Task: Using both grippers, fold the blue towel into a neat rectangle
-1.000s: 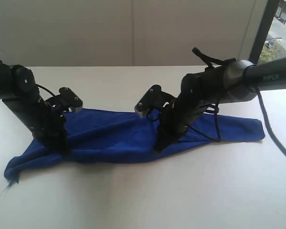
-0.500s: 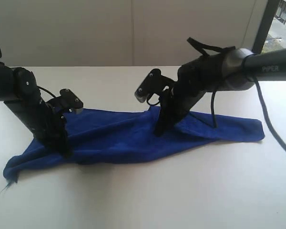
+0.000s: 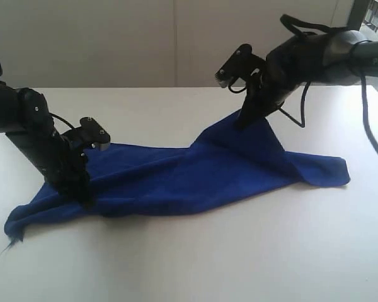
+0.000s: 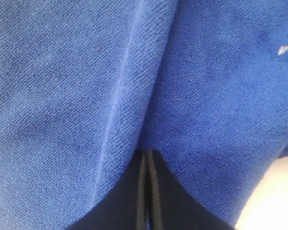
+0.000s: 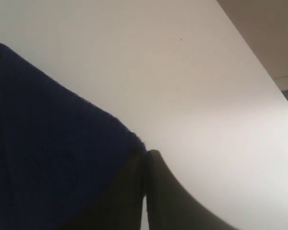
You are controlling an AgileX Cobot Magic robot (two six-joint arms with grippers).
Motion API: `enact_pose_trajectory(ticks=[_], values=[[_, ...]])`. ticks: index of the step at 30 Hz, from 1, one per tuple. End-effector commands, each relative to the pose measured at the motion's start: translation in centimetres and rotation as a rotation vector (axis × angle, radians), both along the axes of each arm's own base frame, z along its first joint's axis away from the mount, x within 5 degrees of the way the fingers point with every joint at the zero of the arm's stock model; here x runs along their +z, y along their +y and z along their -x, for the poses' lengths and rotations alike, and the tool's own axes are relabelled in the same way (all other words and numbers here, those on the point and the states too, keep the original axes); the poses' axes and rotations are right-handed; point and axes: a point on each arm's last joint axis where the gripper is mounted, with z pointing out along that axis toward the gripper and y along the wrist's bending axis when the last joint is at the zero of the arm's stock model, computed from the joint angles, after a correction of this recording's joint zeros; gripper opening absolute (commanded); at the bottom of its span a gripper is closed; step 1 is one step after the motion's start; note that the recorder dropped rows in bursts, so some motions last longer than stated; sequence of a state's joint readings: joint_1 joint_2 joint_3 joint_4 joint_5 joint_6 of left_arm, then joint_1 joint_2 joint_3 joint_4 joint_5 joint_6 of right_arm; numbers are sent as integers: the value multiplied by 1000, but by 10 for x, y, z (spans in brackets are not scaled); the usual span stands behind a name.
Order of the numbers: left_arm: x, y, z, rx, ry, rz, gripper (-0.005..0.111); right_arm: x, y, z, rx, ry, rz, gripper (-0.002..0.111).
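The blue towel [image 3: 176, 179] lies stretched across the white table, bunched along its length. My left gripper [image 3: 85, 196] is down at the towel's left part, jaws shut with a crease of cloth running into their tips. In the left wrist view the towel [image 4: 62, 72] fills the frame around the left gripper [image 4: 148, 152]. My right gripper [image 3: 241, 123] is raised above the table, shut on a pinch of towel that it holds up as a peak. In the right wrist view the towel [image 5: 53, 153] hangs dark beside the right gripper [image 5: 146, 154].
The white table [image 3: 239, 264] runs to a wall at the back, with a window at the top right. A black cable [image 3: 373, 148] hangs from the right arm. A loose thread [image 3: 9, 246] trails from the towel's left corner. The towel's right end [image 3: 331, 170] lies flat.
My right gripper closed on the towel, then rose and moved back and to the right, pulling the cloth up into a peak. The left arm has stayed in place.
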State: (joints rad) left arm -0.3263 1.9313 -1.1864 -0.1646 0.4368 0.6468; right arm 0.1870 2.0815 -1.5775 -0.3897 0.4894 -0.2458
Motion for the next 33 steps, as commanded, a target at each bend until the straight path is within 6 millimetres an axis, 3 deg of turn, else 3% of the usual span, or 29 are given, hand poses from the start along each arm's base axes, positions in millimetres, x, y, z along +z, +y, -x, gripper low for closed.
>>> enact_pose_trajectory(ticks=[1,11,14,16,19,24,27,33], values=[[-14,-1,5,-15,65,-16,0,-6,-15,-16,-15,-40,11,0],[-14,-1,5,-15,65,-16,0,-17,-23,-49,3,-106,62,0],[-14,-1,5,-15,65,-16,0,-6,-25,-50,-23,-98,73,0],[-14,-1,4,-14,61,-15,0,13,-28,-44,-53,-88,79,0],[-14,-1,4,-13,57,-14,0,43,-29,-25,-55,-8,90,0],[-14,-2,2,-9,35,-11,0,66,-20,14,52,276,16,0],[-13,-2,1,-12,22,-11,0,66,-15,33,60,368,19,0],[-13,-2,0,-11,13,-9,0,68,0,80,40,375,74,0]])
